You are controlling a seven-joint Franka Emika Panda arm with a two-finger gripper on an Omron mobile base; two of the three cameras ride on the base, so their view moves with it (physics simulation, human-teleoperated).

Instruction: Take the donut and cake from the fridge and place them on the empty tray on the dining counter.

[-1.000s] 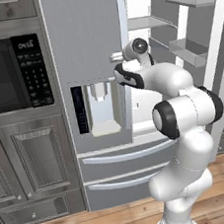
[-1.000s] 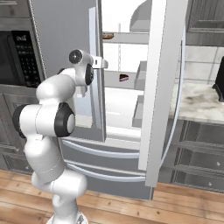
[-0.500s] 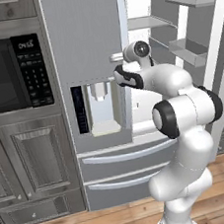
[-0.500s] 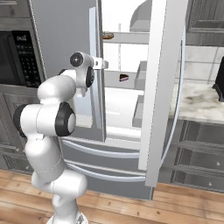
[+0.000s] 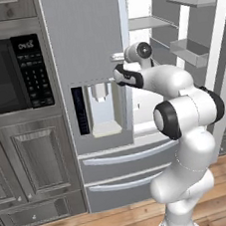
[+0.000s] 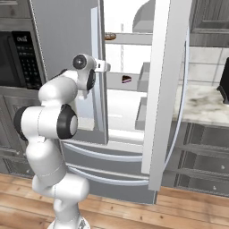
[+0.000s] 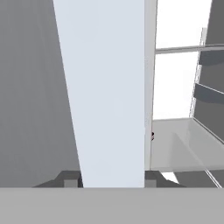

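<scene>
Gripper (image 7: 113, 181) sits astride the left fridge (image 5: 82, 33) door's long upright handle (image 7: 109, 87), one fingertip (image 7: 70, 179) each side, jaws narrowed around it; real contact I can't tell. Handle axis runs vertical, so door swing is sideways. Right door already open. Cake (image 6: 126, 79) sits on mid shelf inside, to the hand's right & deeper in; donut (image 6: 110, 36) on the shelf above. Both lie behind the left door edge, so likely that door opens first.

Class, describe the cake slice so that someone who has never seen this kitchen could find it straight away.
Find the tall grey fridge with its right door swung open. Inside the white interior, look at the middle shelf: the cake is the tiny dark brown wedge there. The ring-shaped donut lies one shelf higher.
</scene>
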